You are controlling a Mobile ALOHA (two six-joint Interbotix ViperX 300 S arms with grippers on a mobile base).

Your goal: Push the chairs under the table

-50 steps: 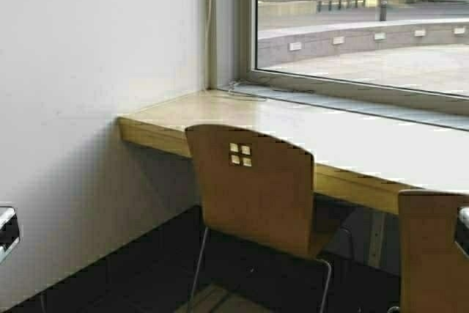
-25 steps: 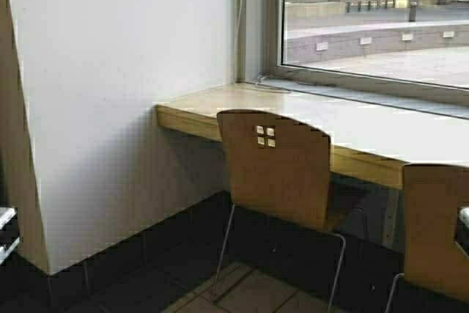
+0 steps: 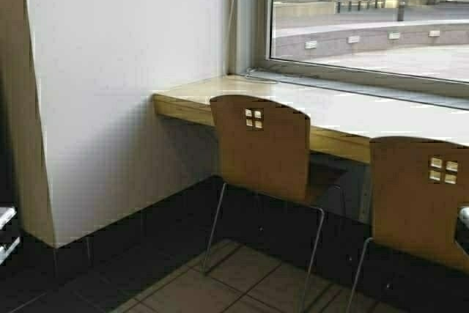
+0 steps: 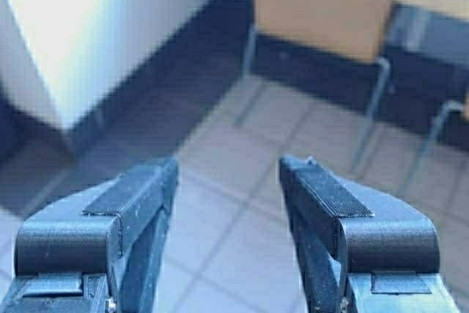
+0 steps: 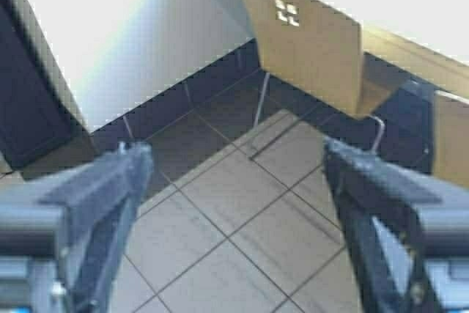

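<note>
The long pale yellow-wood counter table (image 3: 242, 93) runs along the wall under the big window (image 3: 366, 12), its thick light-wood edge facing the room. Nothing that holds anything stands on it.

Two light tan bent-plywood chairs with four small square cut-outs in their curved backs stand before it on thin metal legs. The left chair (image 3: 264, 144) has its seat partly beneath the table edge, its backrest rising above the top and its rear legs out on the tiled floor (image 3: 242, 284). The right chair (image 3: 421, 196) stands nearer the robot, its backrest clear of the table edge and cut off by the frame's right side.

Both grippers hang high over the floor, well apart from the chairs and touching nothing. The left gripper (image 4: 227, 203), with black ridged pads, has its jaws spread with only floor tile in the gap; the left chair is seen beyond it. The right gripper (image 5: 231, 181) is likewise spread wide and grasps nothing, with the left chair ahead of it and a corner of the right chair at the side.
</note>
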